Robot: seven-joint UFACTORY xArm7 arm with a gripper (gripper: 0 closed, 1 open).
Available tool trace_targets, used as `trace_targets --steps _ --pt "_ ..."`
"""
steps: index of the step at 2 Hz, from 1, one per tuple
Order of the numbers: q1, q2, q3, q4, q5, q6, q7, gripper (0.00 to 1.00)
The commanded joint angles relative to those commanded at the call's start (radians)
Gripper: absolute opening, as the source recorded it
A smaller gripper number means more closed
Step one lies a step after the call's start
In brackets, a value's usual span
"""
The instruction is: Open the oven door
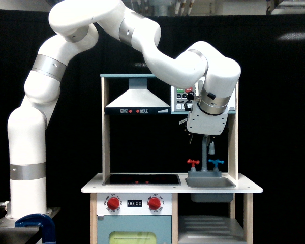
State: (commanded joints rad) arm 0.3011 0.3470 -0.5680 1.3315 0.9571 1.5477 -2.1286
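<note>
My arm (142, 46) arches over the toy kitchen from the exterior view's left, its wrist parked in front of the upper-right shelf where the oven door (233, 99) sits; from here only a thin sliver of that door shows past the wrist, just beside the red and green button panel (183, 98). The end effector (207, 138) hangs below the shelf, pointing down at the grey faucet (208, 150), and against the black backdrop I cannot tell whether its fingers are apart or together. The door appears closed, though the wrist hides most of it. Below lie the white surface (254, 189), the sink (210, 182) with red and blue taps, the black hob (141, 179), the range hood (137, 101) and the red knobs (113, 203) over the light-blue lower door (134, 231)
</note>
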Motion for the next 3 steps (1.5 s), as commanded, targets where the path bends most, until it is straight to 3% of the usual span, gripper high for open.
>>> trace_targets --steps 1,3 --pt "-0.018 -0.022 0.098 0.038 -0.002 -0.036 0.092 1.0" --pt "0.024 -0.048 0.303 0.247 -0.006 -0.098 0.428 1.0"
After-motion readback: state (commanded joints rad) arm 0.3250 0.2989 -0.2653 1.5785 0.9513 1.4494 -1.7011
